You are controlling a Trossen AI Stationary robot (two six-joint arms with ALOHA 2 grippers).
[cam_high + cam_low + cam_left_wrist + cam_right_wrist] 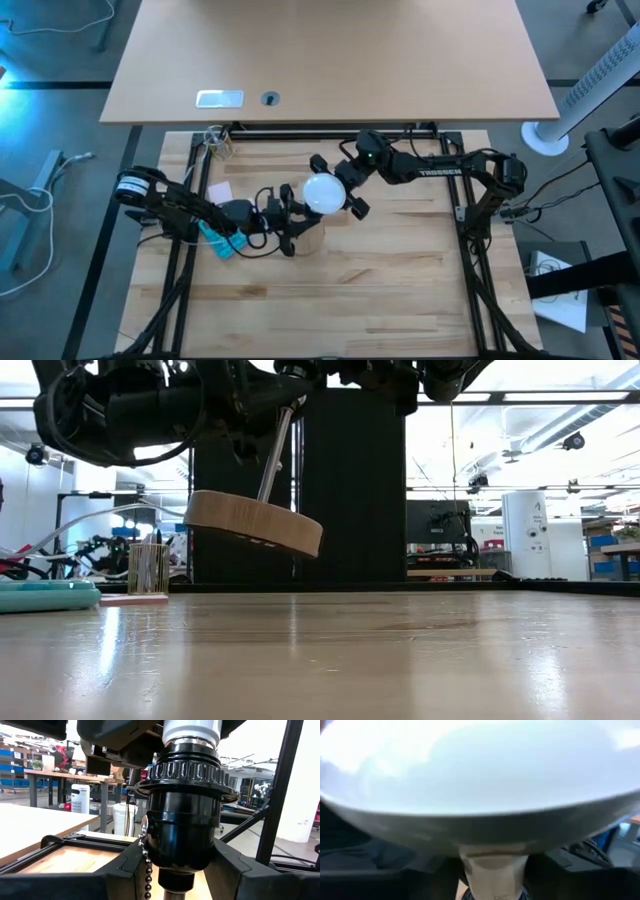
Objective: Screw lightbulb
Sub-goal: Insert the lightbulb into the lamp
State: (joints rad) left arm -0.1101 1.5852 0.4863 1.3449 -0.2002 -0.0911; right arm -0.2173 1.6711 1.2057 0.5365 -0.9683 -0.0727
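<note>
A white frosted lightbulb (324, 193) stands with its pale neck (192, 730) in the mouth of a black socket (185, 810). The socket sits on a metal rod (275, 455) rising from a round wooden disc (255, 522). The disc hangs tilted, clear of the table. A bead chain (146, 865) hangs from the socket. My left gripper (292, 220) is shut on the socket from the table's left. My right gripper (337, 186) comes from the right and is closing on the bulb's neck. My left gripper pinches the black socket's lower body (172, 855) between its two fingers (120, 875), which come level from the table's left and lie across the socket. The lamp is lifted clear and tilted, with the wooden disc below the fingers. My right gripper has the bulb's neck between its two fingers (356, 207), one on the far side and one on the near side. It comes from the table's right. The bulb is off the table, neck (492, 865) down toward the socket.
A teal object (218, 242) lies on the table at the left, also in the low view (45, 596). A small clear holder with sticks (148, 568) stands behind it. Black frame rails (465, 230) border the wooden table, with bare wood toward its near edge.
</note>
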